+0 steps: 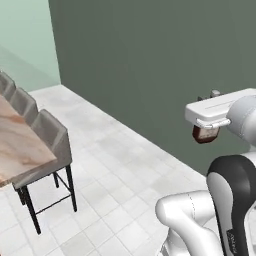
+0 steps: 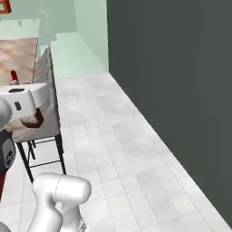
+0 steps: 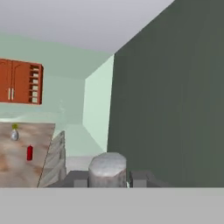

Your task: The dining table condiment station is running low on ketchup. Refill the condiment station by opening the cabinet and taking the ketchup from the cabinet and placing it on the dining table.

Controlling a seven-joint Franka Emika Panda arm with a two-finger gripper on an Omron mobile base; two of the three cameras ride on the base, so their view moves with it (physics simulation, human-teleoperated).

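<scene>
ketchup (image 1: 205,134) in gripper (image 3: 106,178), long axis across the fingers

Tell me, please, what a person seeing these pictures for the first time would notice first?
Probably the white arm's gripper, shut on the dark ketchup and holding it above the tiled floor, in front of a dark green wall. Next, the dining table with grey chairs at the left; the hand view shows a red bottle on it.

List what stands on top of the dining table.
On the dining table stand a bright red bottle and a small pale vase. Its near end runs out of view. The gripper holds the ketchup.
</scene>
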